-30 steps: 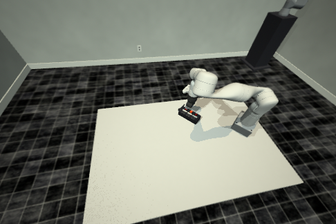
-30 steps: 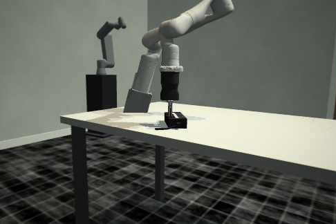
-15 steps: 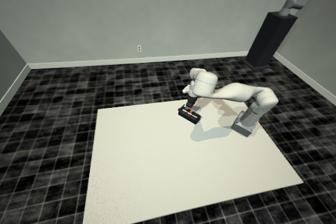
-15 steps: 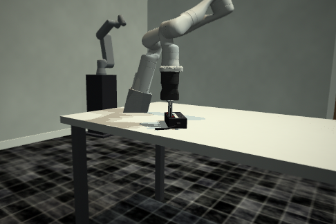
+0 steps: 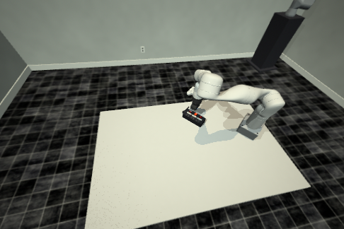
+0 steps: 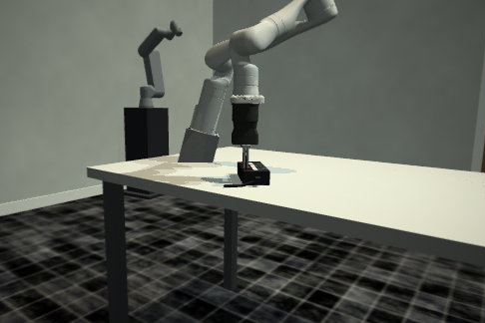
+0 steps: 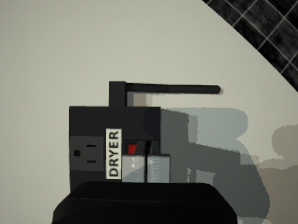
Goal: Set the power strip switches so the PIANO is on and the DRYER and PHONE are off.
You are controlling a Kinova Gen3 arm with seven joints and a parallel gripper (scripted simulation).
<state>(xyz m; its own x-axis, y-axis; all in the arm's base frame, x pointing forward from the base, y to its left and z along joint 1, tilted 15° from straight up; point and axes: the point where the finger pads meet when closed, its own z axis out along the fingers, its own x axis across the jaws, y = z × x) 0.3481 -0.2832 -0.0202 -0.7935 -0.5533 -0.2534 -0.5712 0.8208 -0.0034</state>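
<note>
The black power strip (image 5: 192,120) (image 6: 256,177) (image 7: 87,119) lies flat on the table, right way up. In the wrist view its DRYER label (image 7: 113,153) stands beside a partly covered rocker switch with a dark red part (image 7: 132,149). My gripper (image 5: 193,109) (image 6: 245,165) (image 7: 148,155) is shut and empty; its fingertips are down at the DRYER switch and hide part of it. In the top view red switches show along the strip, the middle one (image 5: 195,114) brightest. The PIANO and PHONE labels cannot be read; the gripper body hides the rest of the strip in the wrist view.
A short black cord (image 6: 234,185) (image 7: 175,88) sticks out from the strip's end. The strip lies near an edge of the pale table (image 5: 148,159) (image 6: 383,199) (image 7: 50,50). The arm's base (image 5: 248,130) (image 6: 199,146) stands on the same table. A second arm on a dark pedestal (image 5: 277,39) (image 6: 146,132) stands apart.
</note>
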